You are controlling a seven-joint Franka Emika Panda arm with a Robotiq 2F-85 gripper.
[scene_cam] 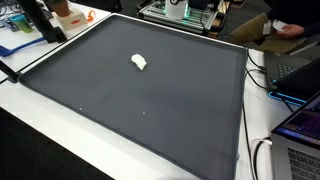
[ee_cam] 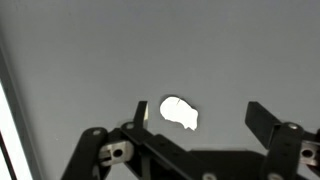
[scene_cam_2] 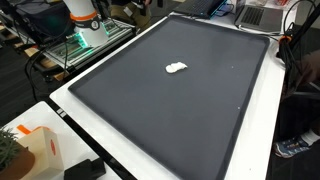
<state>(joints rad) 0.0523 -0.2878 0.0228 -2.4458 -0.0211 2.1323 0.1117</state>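
A small white lump (scene_cam: 139,63) lies alone on a large dark grey mat (scene_cam: 150,115); both exterior views show it (scene_cam_2: 176,68). Only the second exterior view has the gripper in frame, at the very top edge. In the wrist view my gripper (ee_cam: 200,118) hangs open well above the mat (ee_cam: 90,60), looking down. The white lump (ee_cam: 180,112) appears in the gap between the two fingers, closer to the left fingertip (ee_cam: 141,110) than to the right fingertip (ee_cam: 261,118). Nothing is held and nothing touches the fingers.
The mat covers most of a white table (scene_cam_2: 70,105). The robot base (scene_cam_2: 85,20) stands beyond one edge. Laptops (scene_cam: 300,130) and cables (scene_cam: 262,150) crowd one side. A cardboard box (scene_cam_2: 40,150) sits at a corner, and orange items (scene_cam: 72,15) lie at another.
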